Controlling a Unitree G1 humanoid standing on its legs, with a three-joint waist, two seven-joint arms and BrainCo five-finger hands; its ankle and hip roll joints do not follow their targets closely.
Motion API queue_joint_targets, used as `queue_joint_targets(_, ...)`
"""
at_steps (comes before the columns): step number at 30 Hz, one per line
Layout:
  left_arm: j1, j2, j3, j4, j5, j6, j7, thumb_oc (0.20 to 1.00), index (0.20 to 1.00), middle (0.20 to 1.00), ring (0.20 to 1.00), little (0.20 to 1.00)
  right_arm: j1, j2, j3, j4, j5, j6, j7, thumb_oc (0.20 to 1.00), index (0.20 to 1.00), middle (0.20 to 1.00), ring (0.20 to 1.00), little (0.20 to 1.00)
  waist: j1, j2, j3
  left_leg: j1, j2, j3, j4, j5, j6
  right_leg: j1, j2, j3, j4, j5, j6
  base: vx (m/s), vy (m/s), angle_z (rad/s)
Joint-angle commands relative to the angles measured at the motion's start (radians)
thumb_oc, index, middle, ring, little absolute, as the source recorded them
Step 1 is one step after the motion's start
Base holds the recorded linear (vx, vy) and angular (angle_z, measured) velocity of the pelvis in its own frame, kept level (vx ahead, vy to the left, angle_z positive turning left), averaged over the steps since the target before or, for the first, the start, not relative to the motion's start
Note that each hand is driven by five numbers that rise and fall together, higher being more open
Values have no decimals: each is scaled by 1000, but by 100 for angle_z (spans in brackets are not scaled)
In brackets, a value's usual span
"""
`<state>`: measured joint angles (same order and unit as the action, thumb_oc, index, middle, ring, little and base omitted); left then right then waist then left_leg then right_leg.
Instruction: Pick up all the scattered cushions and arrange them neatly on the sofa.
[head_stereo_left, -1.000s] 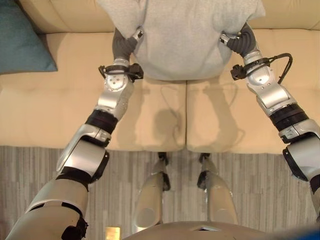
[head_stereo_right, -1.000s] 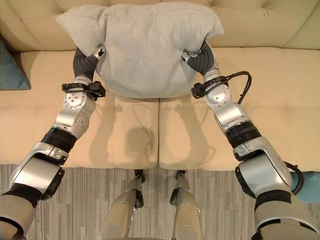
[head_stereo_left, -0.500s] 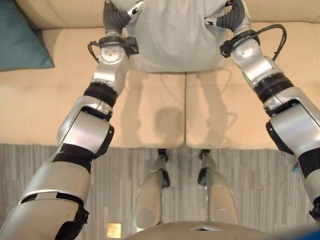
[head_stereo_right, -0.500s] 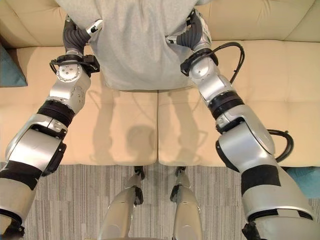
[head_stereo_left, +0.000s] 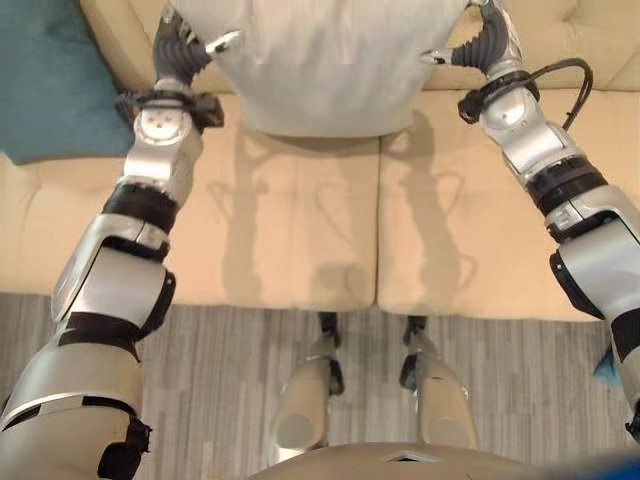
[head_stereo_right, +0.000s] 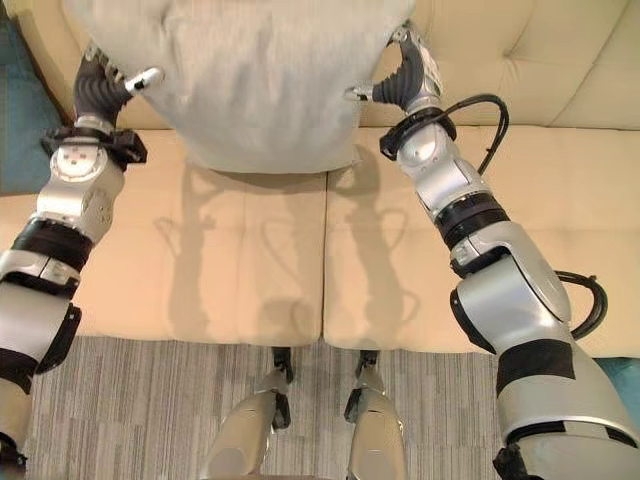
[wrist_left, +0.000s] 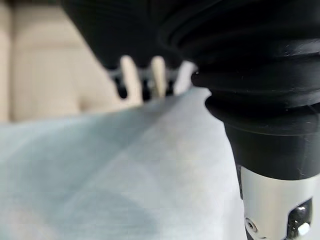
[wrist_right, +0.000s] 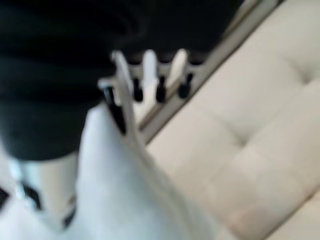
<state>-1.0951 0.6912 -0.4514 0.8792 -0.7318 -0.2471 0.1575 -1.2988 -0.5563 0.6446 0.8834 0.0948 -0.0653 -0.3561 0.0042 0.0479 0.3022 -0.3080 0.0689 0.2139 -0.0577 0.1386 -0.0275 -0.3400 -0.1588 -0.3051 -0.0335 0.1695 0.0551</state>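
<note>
Cream sofa (head_stereo_right: 250, 250): grey cushion (head_stereo_right: 260, 80) (upright) let go, between both hands' straight fingers (wrist_right: 150, 65).

Legible text, labels, numbers, signs: none. The grey cushion (head_stereo_right: 250, 80) at top centre, the cream sofa (head_stereo_right: 250, 250) across the middle and the teal cushion (head_stereo_left: 50, 80) at upper left carry no readable marking.
</note>
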Motion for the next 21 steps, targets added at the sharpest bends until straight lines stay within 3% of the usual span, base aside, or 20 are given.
queue_joint_targets(1, -101, 20, -9, -30, -9, -85, -19, 1000, 1000, 1000, 1000, 1000, -102, 17, 1, -61, -6, -76, 9, 1000, 1000, 1000, 1000, 1000, 10, -31, -35, 42, -1, 0, 15, -27, -72, -8, -26, 51, 108, -69, 92, -49, -10, -3)
queue_joint_targets(17, -41, -28, 13, -68, 16, -93, -20, 1000, 1000, 1000, 1000, 1000, -61, -6, -4, -103, -7, -66, 58, 1000, 1000, 1000, 1000, 1000, 2, -30, -30, 39, 6, 5, 6, -10, -71, -28, -21, 64, 114, -63, 87, -24, -4, -3)
queue_joint_targets(21, -2, -24, 30, -98, 47, -81, -13, 1000, 1000, 1000, 1000, 1000, -25, -33, -24, -112, 2, -36, 86, 1000, 1000, 1000, 1000, 1000, -4, -31, -20, 31, 3, 7, 7, -11, -69, -40, -22, 69, 118, -60, 88, 0, 0, 0)
